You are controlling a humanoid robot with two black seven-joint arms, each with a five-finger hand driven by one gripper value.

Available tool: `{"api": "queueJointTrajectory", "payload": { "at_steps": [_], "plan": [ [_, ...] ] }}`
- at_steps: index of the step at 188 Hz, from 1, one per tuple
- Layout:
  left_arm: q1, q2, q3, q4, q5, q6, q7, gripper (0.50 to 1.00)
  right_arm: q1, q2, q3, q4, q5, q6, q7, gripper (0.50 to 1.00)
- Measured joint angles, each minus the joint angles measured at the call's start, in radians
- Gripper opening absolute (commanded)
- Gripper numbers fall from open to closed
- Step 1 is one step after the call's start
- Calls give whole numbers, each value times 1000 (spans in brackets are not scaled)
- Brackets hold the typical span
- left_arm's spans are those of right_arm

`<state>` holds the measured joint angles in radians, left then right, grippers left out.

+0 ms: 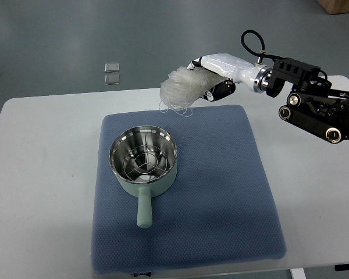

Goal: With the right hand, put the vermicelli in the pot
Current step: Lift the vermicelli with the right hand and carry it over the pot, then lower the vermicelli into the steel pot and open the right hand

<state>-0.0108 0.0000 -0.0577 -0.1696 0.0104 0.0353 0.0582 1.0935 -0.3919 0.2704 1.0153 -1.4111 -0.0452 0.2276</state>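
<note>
Fingers (216, 88) of the right hand (218, 72) are curled around a white bundle of vermicelli (183, 88), which they grip from its right side. Hand and bundle sit in the upper centre of the frame, raised over the far edge of the blue mat (221, 192); a few loose strands hang down from the bundle towards the mat. The arm enters from the right edge, its dark joints showing at upper right.

Pot (143, 158): pale green outside, steel inside, with a wire rack visible in the bottom. It stands upright on the mat, left of centre, handle (144, 210) pointing to the lower edge. Nothing white lies inside it.

Left hand: not in view.

Two small clear squares (111, 73) lie on the floor beyond the tabletop (41, 174), upper left. They have no evident part in the work.

Progress, as judged: the pickup is done, since the vermicelli is clear of the tabletop and held. The bundle remains above and to the right of the pot, apart from its rim. Left to do: carry it down and to the left until over the opening, then release. Trailing strands may catch on the rim.
</note>
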Motion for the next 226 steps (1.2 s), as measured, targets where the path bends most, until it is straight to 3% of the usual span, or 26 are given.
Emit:
{"api": "queueJointTrajectory", "payload": {
  "at_steps": [40, 78, 137, 146, 148, 157, 167, 195, 226],
  "plan": [
    [1, 0, 0, -1, 1, 0, 0, 1000, -4, 15, -17, 90, -18, 10, 26, 500],
    [2, 0, -1, -1, 1, -1, 0, 1000, 1, 58, -87, 95, -73, 62, 21, 500],
    [3, 0, 1, -2, 0, -2, 0, 1000, 33, 121, -147, 75, -105, 66, 13, 500],
    [3, 0, 2, -2, 0, -2, 0, 1000, 39, 130, -153, 67, -105, 62, 11, 604],
    [3, 0, 2, -2, 0, -2, 0, 1000, 40, 132, -154, 65, -105, 61, 11, 605],
    [3, 0, 2, -3, 0, -3, 0, 1000, 44, 137, -155, 59, -106, 58, 11, 721],
    [3, 0, 2, -3, 0, -3, 0, 1000, 47, 139, -155, 55, -106, 56, 11, 793],
    [3, 0, 3, -3, 0, -3, 0, 1000, 52, 140, -155, 52, -106, 55, 11, 852],
    [3, 0, 2, -2, 0, -3, 0, 1000, 52, 134, -153, 52, -106, 54, 12, 852]
  ]
}}
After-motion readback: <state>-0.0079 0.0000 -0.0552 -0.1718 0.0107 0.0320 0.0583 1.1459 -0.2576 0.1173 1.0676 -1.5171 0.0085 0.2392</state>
